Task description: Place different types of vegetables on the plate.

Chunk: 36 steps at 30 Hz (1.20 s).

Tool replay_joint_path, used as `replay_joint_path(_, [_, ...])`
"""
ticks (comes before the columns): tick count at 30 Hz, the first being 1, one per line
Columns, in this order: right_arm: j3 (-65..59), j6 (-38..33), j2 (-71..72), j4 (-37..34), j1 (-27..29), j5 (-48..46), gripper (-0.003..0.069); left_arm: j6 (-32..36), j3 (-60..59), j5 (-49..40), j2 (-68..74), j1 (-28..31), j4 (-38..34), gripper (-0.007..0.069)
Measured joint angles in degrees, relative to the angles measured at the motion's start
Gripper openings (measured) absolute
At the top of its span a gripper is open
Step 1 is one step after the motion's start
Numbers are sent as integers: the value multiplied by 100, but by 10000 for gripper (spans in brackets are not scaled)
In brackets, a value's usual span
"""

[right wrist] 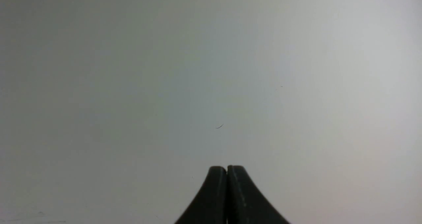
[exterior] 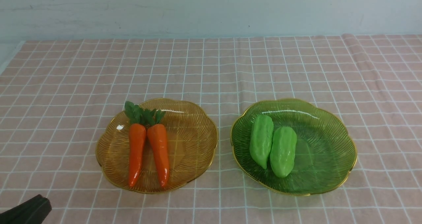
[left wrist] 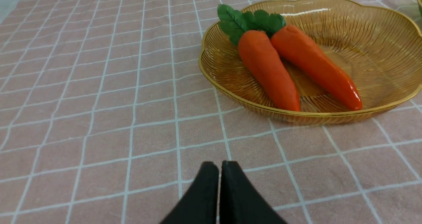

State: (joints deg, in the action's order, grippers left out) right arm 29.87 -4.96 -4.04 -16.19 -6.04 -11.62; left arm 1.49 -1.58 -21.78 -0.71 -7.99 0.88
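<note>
Two orange carrots (exterior: 137, 151) (exterior: 159, 151) with green tops lie side by side in an amber glass plate (exterior: 194, 131). Two light-green bumpy gourds (exterior: 261, 140) (exterior: 283, 151) lie together in a green glass plate (exterior: 326, 141) to its right. My left gripper (exterior: 41, 202) sits at the front left corner, shut and empty, apart from the amber plate (left wrist: 379, 36). In the left wrist view its black fingertips (left wrist: 211, 171) touch each other, with the carrots (left wrist: 267, 69) (left wrist: 313, 64) ahead. My right gripper (right wrist: 226, 168) is shut with nothing in it and faces a blank grey surface; the front view does not show it.
A pink cloth with a white grid (exterior: 211, 69) covers the table. A pale wall (exterior: 211, 10) runs along the back. The cloth's left edge (exterior: 10, 61) shows at the far left, and a fold (exterior: 359, 59) runs down its right side.
</note>
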Motion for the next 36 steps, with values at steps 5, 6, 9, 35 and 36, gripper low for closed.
replay_joint_path(5, [0,0,0,0,0,0,-17,5,0,-4,0,0,2,-3])
replay_joint_path(6, [0,0,0,0,0,0,-17,5,0,-4,0,0,2,-3])
replay_joint_path(9, [0,0,0,0,0,0,-17,5,0,-4,0,0,7,-3])
replay_joint_path(35, [-189,-503,0,635,31,-209,-17,5,0,-4,0,0,7,-3])
replay_joint_path(36, [-291,-562,0,714,55,-279,-17,5,0,-4,0,0,7,-3])
